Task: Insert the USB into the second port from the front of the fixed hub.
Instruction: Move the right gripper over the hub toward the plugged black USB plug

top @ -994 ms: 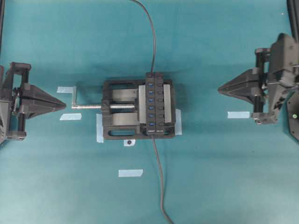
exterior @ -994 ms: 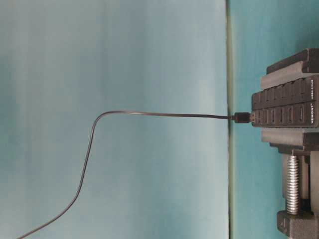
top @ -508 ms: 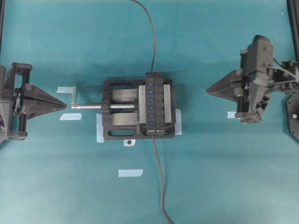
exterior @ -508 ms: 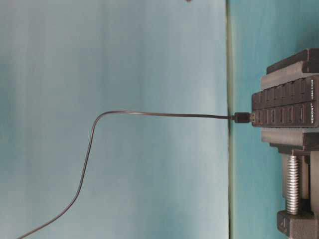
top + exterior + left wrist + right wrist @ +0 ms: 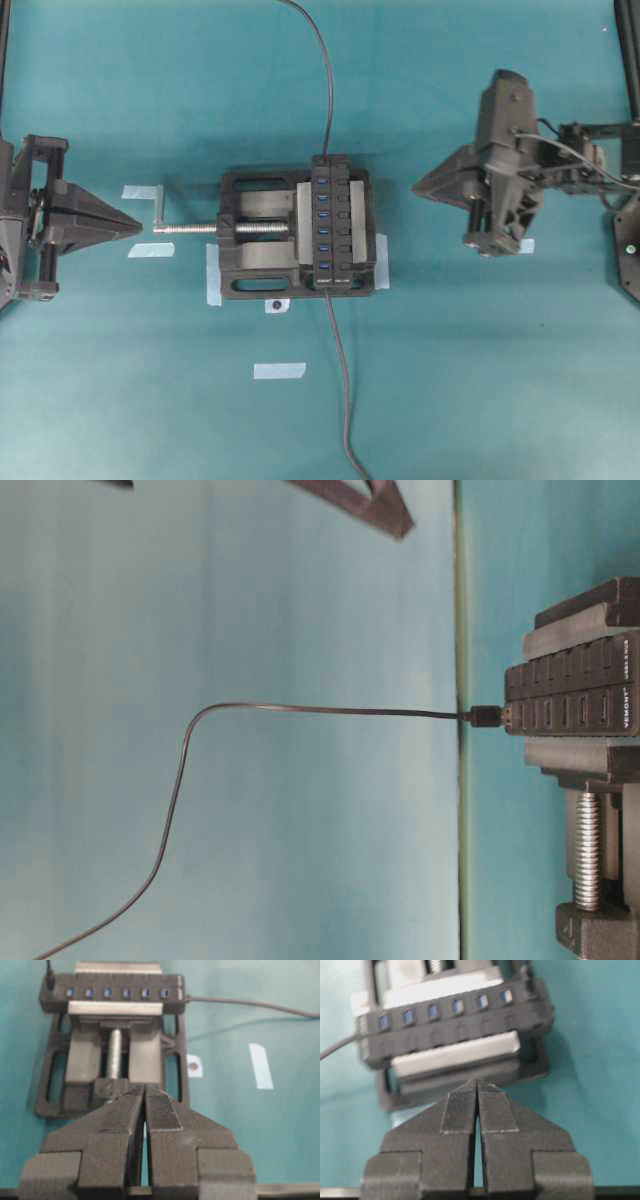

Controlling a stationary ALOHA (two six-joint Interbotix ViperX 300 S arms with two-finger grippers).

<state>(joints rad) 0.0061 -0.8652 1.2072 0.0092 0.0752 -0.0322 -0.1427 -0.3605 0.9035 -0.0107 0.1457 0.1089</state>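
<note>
The wide black vise [image 5: 262, 235] with its silver screw clamps the long narrow black hub [image 5: 333, 222], steadying it for insertion; at three o'clock, the right gripper [image 5: 420, 186] is pinched closed, empty.

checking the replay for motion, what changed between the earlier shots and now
The right gripper, shut and empty, moved left toward the fixed hub in the overhead view, and its tip now shows at the top of the table-level view. The left gripper, hub, vise and cables stayed put.
</note>
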